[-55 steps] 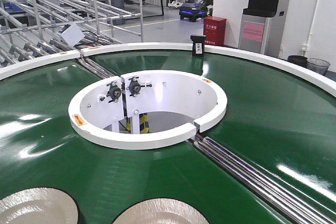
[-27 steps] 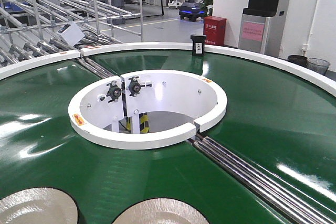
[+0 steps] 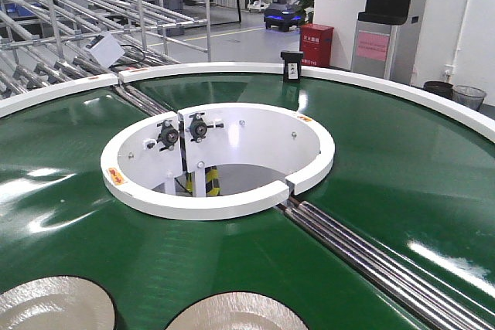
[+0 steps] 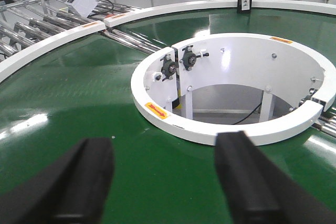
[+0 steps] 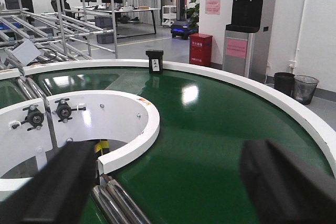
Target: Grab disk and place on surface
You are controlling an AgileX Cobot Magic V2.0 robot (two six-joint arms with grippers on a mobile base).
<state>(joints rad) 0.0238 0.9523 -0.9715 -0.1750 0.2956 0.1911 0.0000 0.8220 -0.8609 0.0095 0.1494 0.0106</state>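
- The left hand (image 4: 165, 153) is open: its two black fingers (image 4: 63, 182) stand wide apart above the green conveyor belt (image 4: 79, 93), with nothing between them.
- The right hand (image 5: 168, 156) is also open and empty, its fingers (image 5: 286, 184) spread over the same belt.
- Two metallic disks lie flat on the belt at the near edge of the front view. One disk (image 3: 54, 303) is at the lower left. The second disk (image 3: 236, 314) is near the bottom centre, apart from the first.
- A white inner ring (image 3: 220, 205) stands beyond the disks, and a white outer rim (image 3: 232, 68) bounds the belt's far side.
- Steel rollers (image 3: 371, 260) run from the ring toward the lower right, interrupting the belt.
- A small black device (image 3: 291, 65) sits on the outer rim. Roller racks (image 3: 77, 28) and a red cabinet (image 3: 315, 44) stand behind it.
- Inside the ring, bearing blocks (image 3: 168, 135) are mounted on the wall, above white posts and a yellow-and-black striped part (image 3: 213, 183).
- Two bins (image 3: 468, 96) stand on the floor at the right; their contents cannot be made out.
- Both disks are cut off by the bottom edge of the front view.
- The fingers are blurred in both wrist views.
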